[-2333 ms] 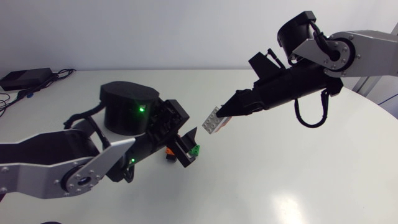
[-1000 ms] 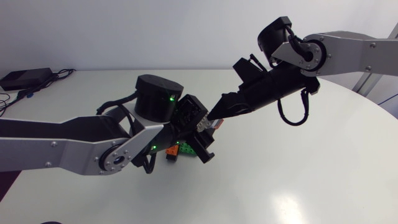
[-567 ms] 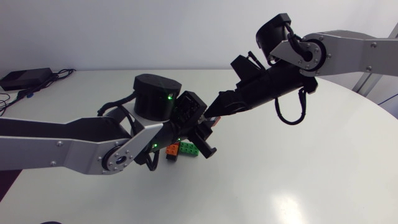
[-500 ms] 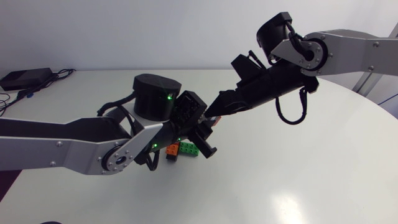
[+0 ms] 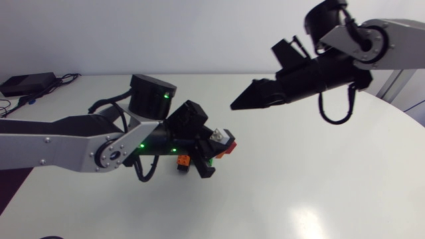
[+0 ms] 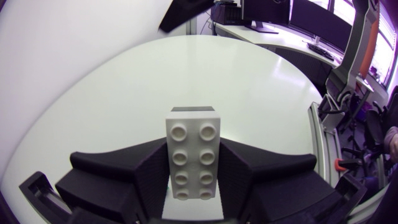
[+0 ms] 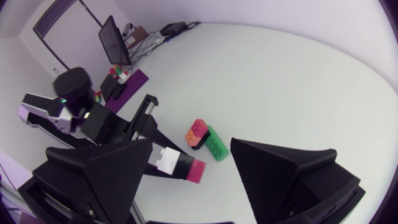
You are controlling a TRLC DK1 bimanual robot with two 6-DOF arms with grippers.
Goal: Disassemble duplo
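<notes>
Right arm (image 5: pixel 319 72) withdrawn — studded brick (image 6: pixel 191 158), left-clamped

From above, the black left gripper (image 5: pixel 211 147) hides most of the little pile of orange, red and green toy bricks (image 5: pixel 182 159). Just an orange bit peeks out at its 8 o'clock and a bit of green between its fingers. In the left wrist view the white bumpy brick (image 6: pixel 191 152) covers the pink-red brick (image 5: pixel 226 147) under it.

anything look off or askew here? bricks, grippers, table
Nothing stands out. The white studded duplo brick sits square in the left gripper, with a red brick attached. The right gripper hangs open and empty above the white table, and the small cluster of orange, red and green bricks lies together on it.
</notes>
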